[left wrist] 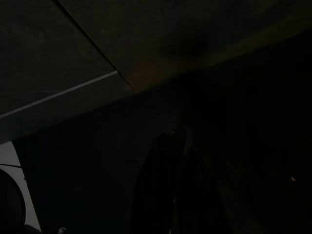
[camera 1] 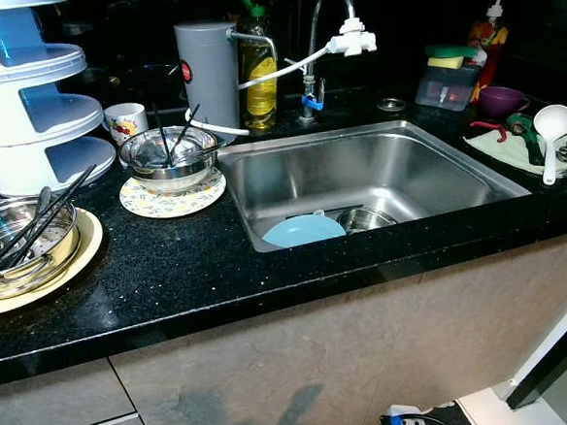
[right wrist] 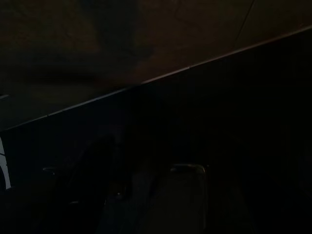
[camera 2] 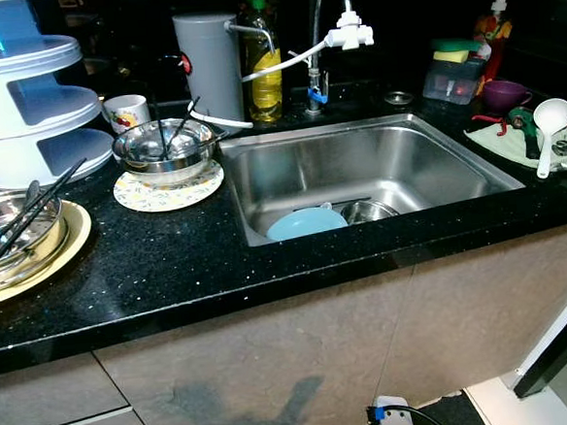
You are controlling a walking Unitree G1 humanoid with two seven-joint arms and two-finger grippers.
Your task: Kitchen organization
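We stand before a black speckled countertop [camera 1: 171, 269] with a stainless steel sink [camera 1: 378, 167] sunk into it, and both our arms hang low in the shade by the cabinet front, well apart from everything on the counter. In the left wrist view the left gripper [left wrist: 178, 195] is a dim dark shape against dark panels, and in the right wrist view the right gripper [right wrist: 141, 195] is no clearer; we cannot tell how far either one is open, nor whether it has hold of anything. In the sink lies a pale blue round plate [camera 1: 303, 231], tilted against the near wall, just beside a small steel bowl [camera 1: 366, 218] near the drain. To the left of the sink a shiny steel bowl [camera 1: 168, 157] sits on a round flowered plate [camera 1: 173, 198]; dark utensils [camera 1: 174, 135] stand in it, leaning up and away toward the back. At the far left a steel pot with handles [camera 1: 18, 246] rests on a yellow plate [camera 1: 82, 256], with long dark utensils [camera 1: 41, 222] lying across it, their long axis running from near left to far right. Behind it stands a white tiered rack [camera 1: 33, 104]. A grey cylinder [camera 1: 209, 74], a bottle of yellow liquid [camera 1: 259, 78] and a curved faucet [camera 1: 325, 34] line the back. On the right a white ladle [camera 1: 552, 130] lies on a cloth [camera 1: 503, 148], bowl away from us, handle toward the near edge.
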